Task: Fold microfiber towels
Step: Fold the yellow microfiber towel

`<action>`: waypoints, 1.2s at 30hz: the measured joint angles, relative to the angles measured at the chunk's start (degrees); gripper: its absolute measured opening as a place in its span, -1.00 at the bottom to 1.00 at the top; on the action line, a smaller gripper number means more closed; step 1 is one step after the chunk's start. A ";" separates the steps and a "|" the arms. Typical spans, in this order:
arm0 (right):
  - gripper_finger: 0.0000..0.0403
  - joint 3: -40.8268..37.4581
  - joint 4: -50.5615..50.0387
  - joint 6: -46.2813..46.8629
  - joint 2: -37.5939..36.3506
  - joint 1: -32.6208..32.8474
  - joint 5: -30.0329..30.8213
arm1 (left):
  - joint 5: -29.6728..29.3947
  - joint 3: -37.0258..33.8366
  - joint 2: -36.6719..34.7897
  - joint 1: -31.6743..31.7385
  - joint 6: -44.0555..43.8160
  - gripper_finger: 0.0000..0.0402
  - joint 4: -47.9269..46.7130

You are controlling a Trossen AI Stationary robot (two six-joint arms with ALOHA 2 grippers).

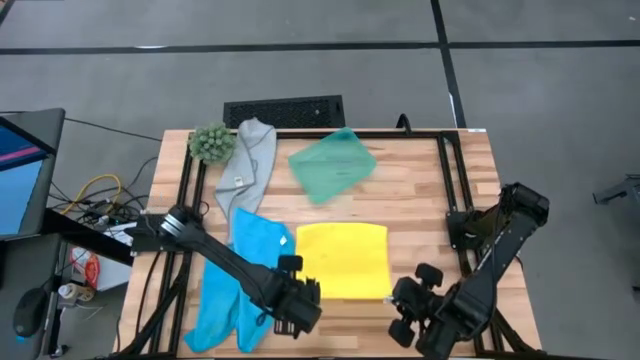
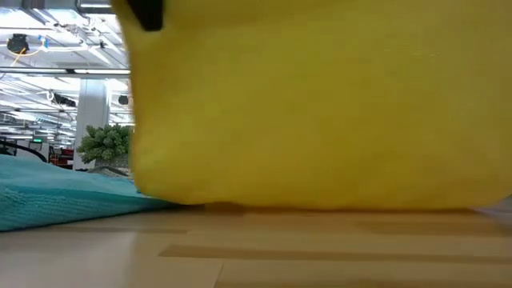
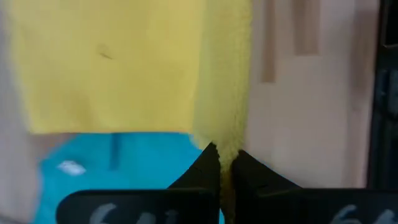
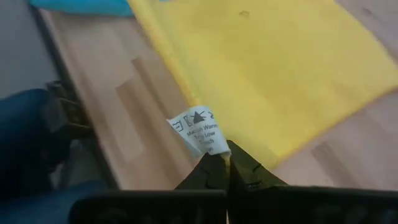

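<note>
At the lower middle of the high view the yellow towel (image 1: 343,259) lies spread as a rectangle on the desk (image 1: 420,190), with both hands at its near edge: the left hand (image 1: 305,298) pinches the lower-left corner, its fingers pressed together on the yellow pile as the left wrist view shows, and the right hand (image 1: 405,305) pinches the lower-right corner beside the white care tag (image 4: 200,132). Trouble from here would likely come from uneven lifting: if one hand rises or travels faster, the limp cloth could skew and the fold land crooked. A thin pinch on the very edge could also slip, dropping a corner. Carried too far toward the top of the frame, the towel might brush the teal towel (image 1: 332,165). By count: one yellow towel; blue towel (image 1: 240,280) at lower left, a heap whose number I cannot separate; one grey towel (image 1: 250,160) at upper left; one teal towel; one green plant ball (image 1: 211,143).
</note>
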 joint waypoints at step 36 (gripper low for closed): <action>-0.97 -17.60 -1.18 -9.49 0.13 -20.51 -0.15 | -16.24 -18.14 -0.71 13.84 12.46 -1.00 9.13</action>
